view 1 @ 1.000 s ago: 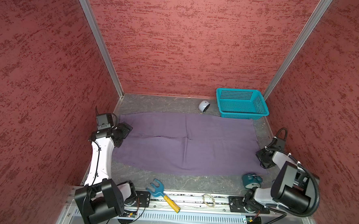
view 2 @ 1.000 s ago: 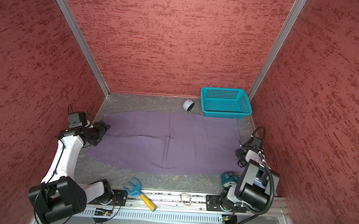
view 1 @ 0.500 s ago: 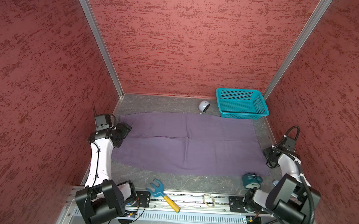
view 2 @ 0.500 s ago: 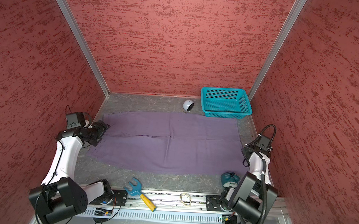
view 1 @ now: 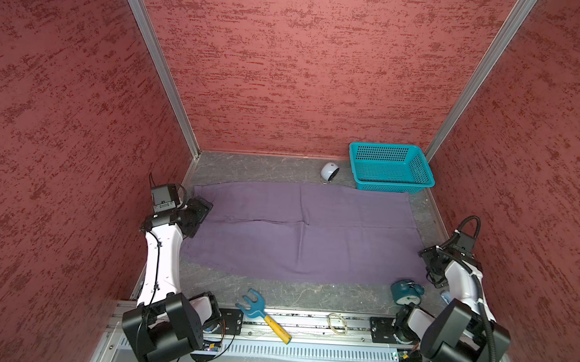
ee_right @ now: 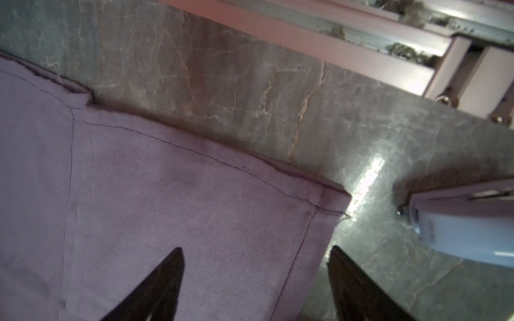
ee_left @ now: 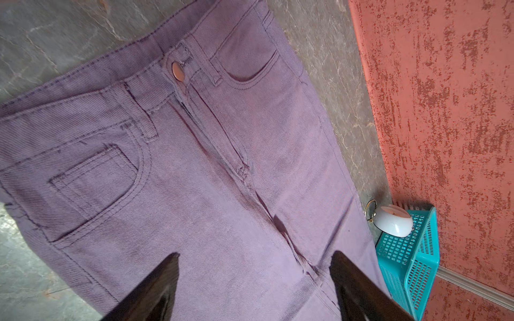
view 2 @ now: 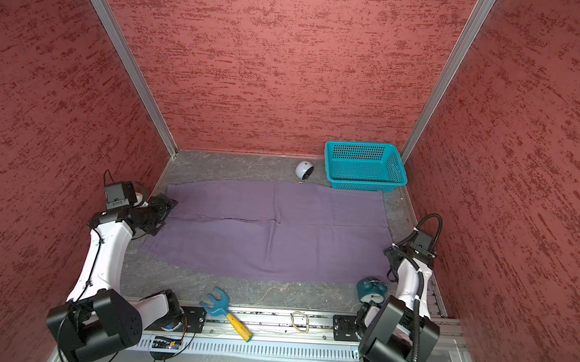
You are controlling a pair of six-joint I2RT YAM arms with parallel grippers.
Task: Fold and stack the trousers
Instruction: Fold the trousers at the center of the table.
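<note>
Across the tabletop [view 1: 248, 166], waist at 9 o'clock, hems at 3: trousers [view 1: 299, 230], flat. With left pincer [ee_left: 254, 254] and right pincer [ee_right: 256, 250] both gaping and empty, pinch the 6 o'clock edge, lift evenly, fold toward 12.

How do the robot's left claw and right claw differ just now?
The left claw hangs over the waist end of the trousers, by the button; the right claw is at the leg hems. The left claw has cloth under both fingers; the right claw straddles a hem corner, one finger over cloth, one over the bare table. Both are open, and neither holds the trousers.
</note>
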